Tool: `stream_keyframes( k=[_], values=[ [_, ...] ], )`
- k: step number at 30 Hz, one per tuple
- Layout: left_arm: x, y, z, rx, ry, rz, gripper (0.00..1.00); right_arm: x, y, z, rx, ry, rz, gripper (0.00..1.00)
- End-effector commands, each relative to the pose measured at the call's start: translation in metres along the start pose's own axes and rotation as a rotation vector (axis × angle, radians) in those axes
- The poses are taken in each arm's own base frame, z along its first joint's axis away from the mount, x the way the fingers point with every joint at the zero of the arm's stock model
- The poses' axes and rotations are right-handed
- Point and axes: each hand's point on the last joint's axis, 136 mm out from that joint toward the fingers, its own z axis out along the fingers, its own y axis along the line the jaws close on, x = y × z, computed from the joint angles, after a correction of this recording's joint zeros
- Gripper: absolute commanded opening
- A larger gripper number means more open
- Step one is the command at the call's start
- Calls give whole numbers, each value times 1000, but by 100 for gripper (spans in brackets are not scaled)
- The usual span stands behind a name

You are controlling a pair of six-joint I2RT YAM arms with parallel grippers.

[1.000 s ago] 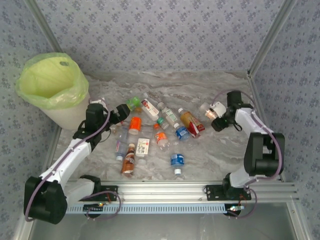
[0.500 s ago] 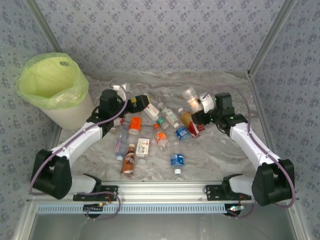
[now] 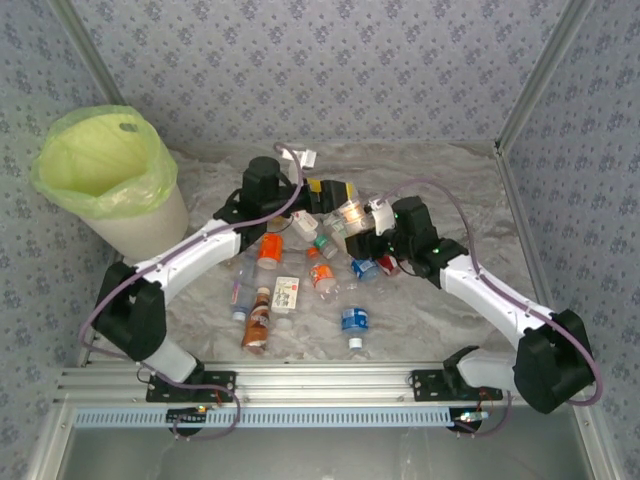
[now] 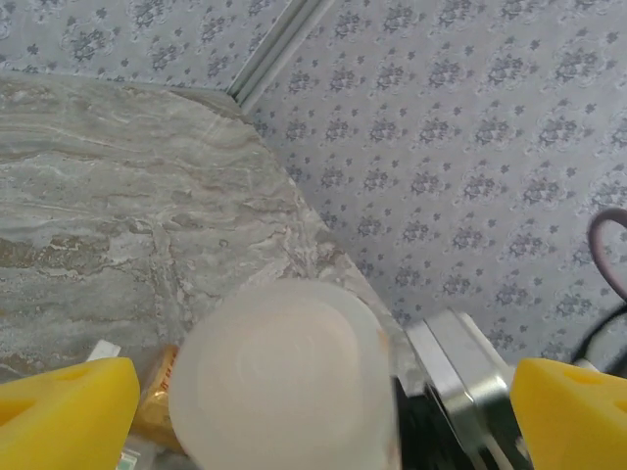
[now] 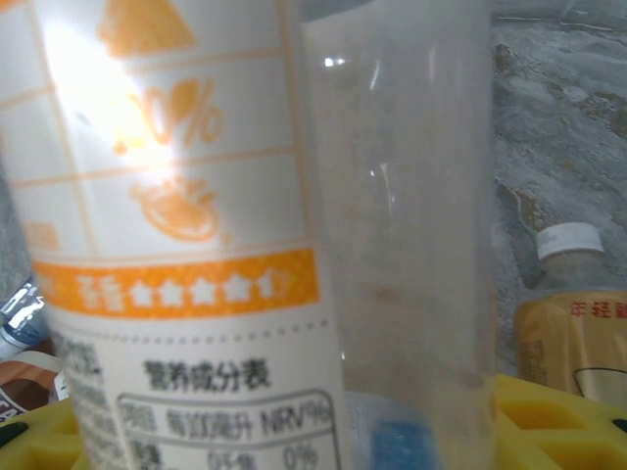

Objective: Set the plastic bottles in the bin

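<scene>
Centre frame: R gripper (image 3: 363, 222) clamped on clear bottle (image 3: 350, 212), L gripper (image 3: 335, 192) just beside. Below: loose bottles (image 3: 300, 275) on table (image 3: 430, 300). Upper left: bin (image 3: 140, 228).

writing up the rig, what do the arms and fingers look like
The left arm and right arm have white links with black joints and bases; a purple-grey cable loops along each. The fingers are bright yellow blocks.

Your left arm (image 3: 190, 258) and right arm (image 3: 490, 292) are built alike: white link shells between chunky black joint housings, with a mauve cable (image 3: 440, 190) looping along each. Both stand on black base plates (image 3: 190, 385). Your left gripper (image 4: 313, 411) and right gripper (image 5: 294, 431) carry bright yellow finger blocks.
</scene>
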Motion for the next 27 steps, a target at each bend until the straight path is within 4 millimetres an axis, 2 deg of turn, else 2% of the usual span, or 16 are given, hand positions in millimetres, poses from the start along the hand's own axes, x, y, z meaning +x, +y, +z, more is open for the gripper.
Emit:
stream_keyframes(
  k=[1,6,12,19,22,25,27],
  values=[
    [-6,-3,8,12,1,-18,96,-16,3,0,4,-61,26,48],
    [1,0,11,-12,42,-7,93,-30,9,-1,-6,-101,31,50],
    [1,3,13,-31,61,-15,86,-34,25,-2,-52,-66,-47,51],
    [-1,0,17,5,37,-50,65,-43,37,-4,-95,-96,-39,52],
    [-2,-3,16,15,37,-46,57,-41,37,-4,-88,-91,-37,54],
    [-2,-5,14,21,39,-12,51,-36,43,-7,-123,-80,-74,62],
    [-2,-7,11,18,37,20,48,-34,46,-12,-135,-78,-112,72]
  ],
)
